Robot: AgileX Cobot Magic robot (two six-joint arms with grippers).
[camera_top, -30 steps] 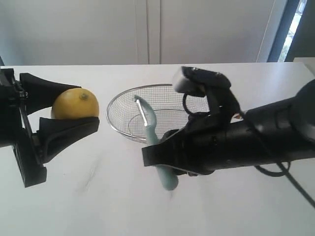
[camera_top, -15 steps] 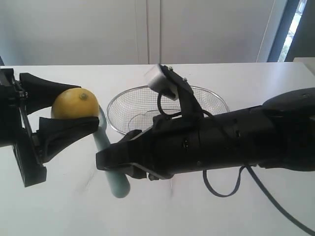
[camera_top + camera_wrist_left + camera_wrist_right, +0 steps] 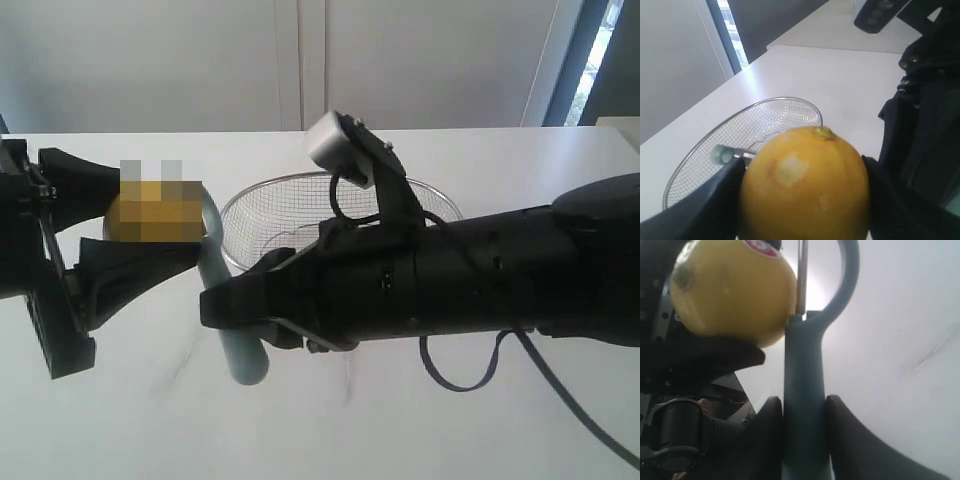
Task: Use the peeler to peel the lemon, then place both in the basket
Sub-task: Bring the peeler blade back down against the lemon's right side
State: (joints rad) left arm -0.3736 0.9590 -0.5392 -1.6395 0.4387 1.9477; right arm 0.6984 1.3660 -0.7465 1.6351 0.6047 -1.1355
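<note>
The yellow lemon (image 3: 155, 212) hangs above the table at the left, with my left gripper (image 3: 165, 218) shut on it. In the left wrist view the lemon (image 3: 805, 185) shows whole skin between the black fingers (image 3: 715, 200). My right gripper (image 3: 228, 310) reaches across the middle, shut on the teal handle of the peeler (image 3: 238, 355). In the right wrist view the peeler (image 3: 802, 385) stands between the fingers (image 3: 847, 432), and its metal blade lies against the side of the lemon (image 3: 732, 290). The wire mesh basket (image 3: 290, 182) stands behind, partly hidden by the right arm.
The white table (image 3: 150, 420) runs under both arms, with a pale wall behind. The thick black right arm (image 3: 480, 280) crosses in front of the basket (image 3: 740, 116). A window strip (image 3: 590, 50) shows at the far right.
My right gripper has carried the peeler leftward from in front of the basket to the lemon's side. The left gripper and the lemon have stayed still.
</note>
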